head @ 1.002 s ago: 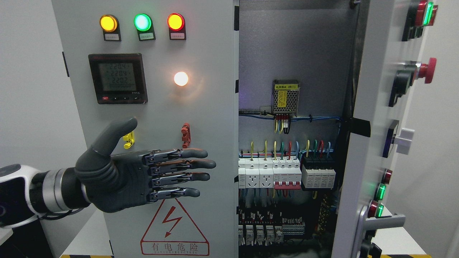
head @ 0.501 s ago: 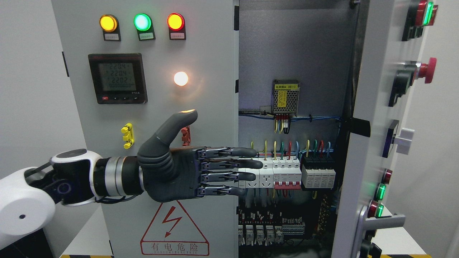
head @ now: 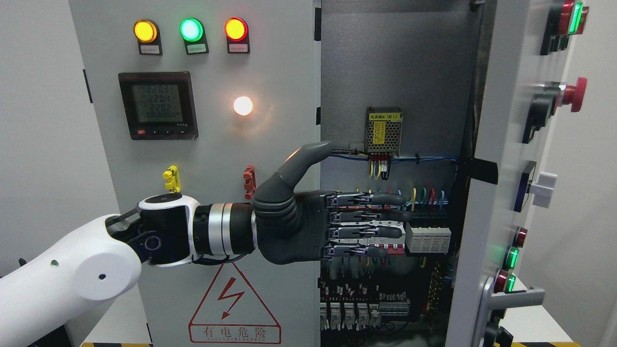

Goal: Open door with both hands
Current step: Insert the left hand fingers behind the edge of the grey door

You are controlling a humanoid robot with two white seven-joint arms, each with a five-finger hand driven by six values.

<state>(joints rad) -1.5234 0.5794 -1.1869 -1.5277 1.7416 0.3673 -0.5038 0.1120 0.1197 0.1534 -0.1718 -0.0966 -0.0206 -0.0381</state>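
Cabinet [head: 202, 144] of grey steel fills the head view, its left door shut and its right door [head: 501, 193] swung wide open at 3 o'clock, seen nearly edge-on. The left hand [head: 332, 221] reaches in from 8 o'clock on a white arm, flat and released, four fingers [head: 381, 217] stretched straight toward 3 o'clock and thumb lifted toward 1 o'clock; it holds nothing. The palm overlaps the shut door's right edge while the fingers lie in front of the open bay, across the row of breakers [head: 424, 236]; whether they touch anything cannot be told.

On the shut door sit yellow, green and red indicator lamps [head: 191, 30] at 11 o'clock, a digital meter [head: 158, 106] below them, a glowing white lamp [head: 243, 105], and a high-voltage warning triangle [head: 234, 308] at 6 o'clock. Inside the bay a power supply [head: 384, 129] hangs above coloured wiring. The open door carries a red mushroom button [head: 573, 94] and a lever handle [head: 513, 297] at 5 o'clock.
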